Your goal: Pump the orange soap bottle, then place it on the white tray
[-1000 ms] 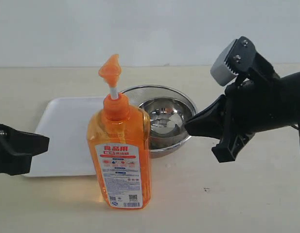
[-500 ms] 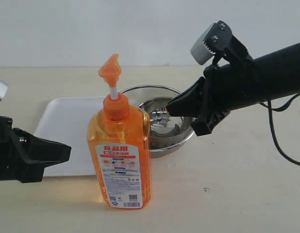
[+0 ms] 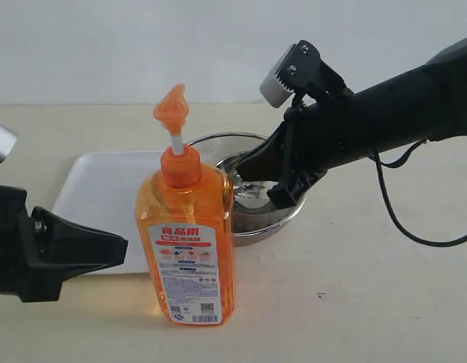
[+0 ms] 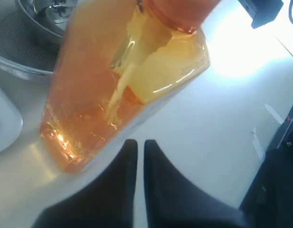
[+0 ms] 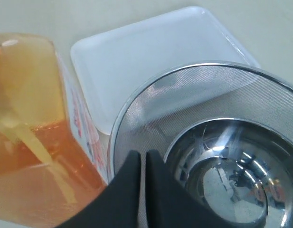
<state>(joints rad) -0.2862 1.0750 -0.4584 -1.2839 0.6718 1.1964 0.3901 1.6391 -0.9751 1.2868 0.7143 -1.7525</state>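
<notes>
Orange and translucent, the orange soap bottle (image 3: 186, 249) stands upright on the pale table (image 3: 369, 302), just in front of the white tray (image 3: 104, 197) and not on it. Its base sits where it sat a second ago. Its pump head rides high on the white stem, no lower than before.

Both arms have moved in. The left gripper (image 3: 121, 245) was near the edge of the exterior view a second ago. Its tip now reaches across the tray's front edge, close to the bottle's lower body but apart from it. In the left wrist view its two black fingers (image 4: 122, 166) lie pressed almost together with only a thin slit between them, clenched on nothing.

The right gripper (image 3: 243, 162) has swung in from the right. It hung beyond the steel mesh bowl (image 3: 257, 225) before; its pointed tip now hangs over the bowl, level with the bottle's shoulder and a little short of the pump. Its fingers are clamped together and empty, as the right wrist view shows, with the bowl's mesh rim and the tray beneath them.
</notes>
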